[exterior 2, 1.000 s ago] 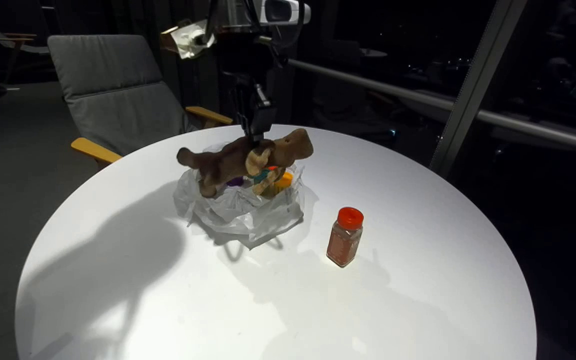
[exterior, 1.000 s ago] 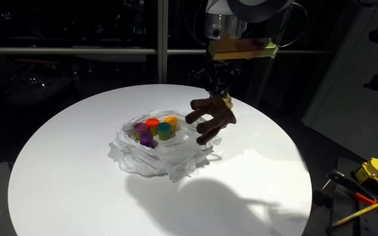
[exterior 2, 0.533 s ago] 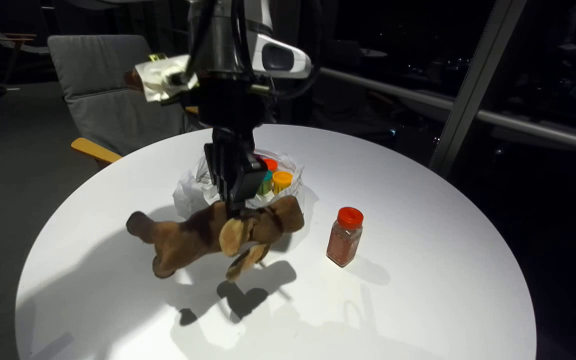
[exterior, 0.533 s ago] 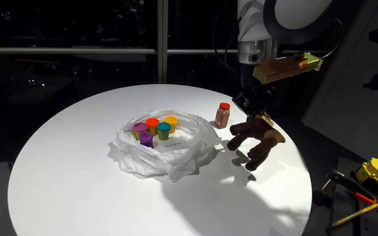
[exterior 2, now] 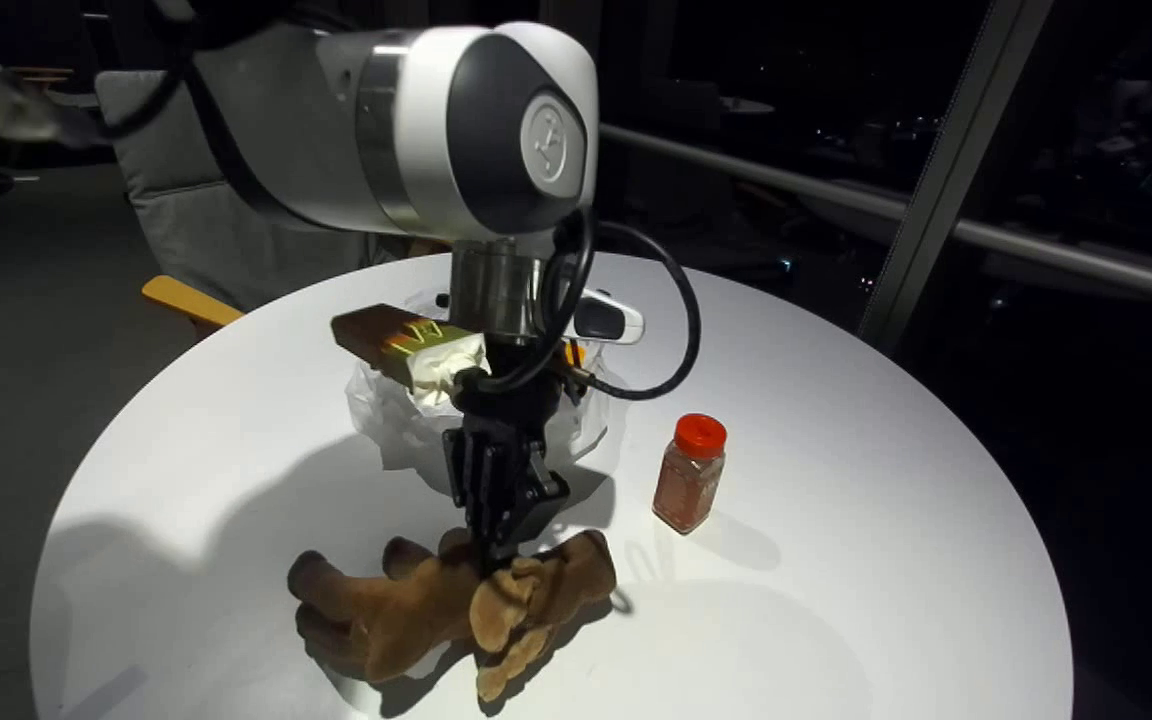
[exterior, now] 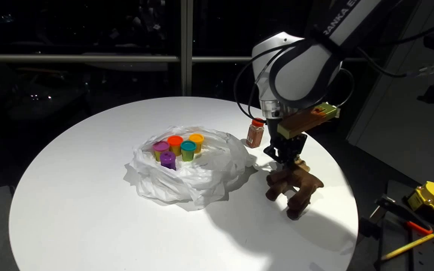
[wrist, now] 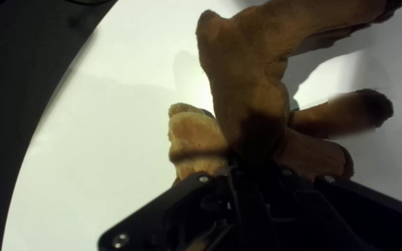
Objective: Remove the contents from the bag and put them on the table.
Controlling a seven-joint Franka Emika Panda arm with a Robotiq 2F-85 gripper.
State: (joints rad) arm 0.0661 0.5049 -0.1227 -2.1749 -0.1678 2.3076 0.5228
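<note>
Step in hand, as judged: setting the toy animal (exterior 2: 436, 603) down on the table (exterior: 89, 218). The claw (exterior 2: 498, 553) grasps the toy animal near the bag (exterior: 187, 184) and clear of it; contact with the table beneath cannot be confirmed. Five cups (exterior: 188, 152) stand inside the bag; the bottle (exterior 2: 688, 490) is upright on the table. Next move, by judgement, calls for settling the toy animal until supported, then releasing and lifting away.

Brown toy animal (exterior 2: 436, 602) moved away from bag (exterior: 198, 181), lowered close to table (exterior: 89, 169).
</note>
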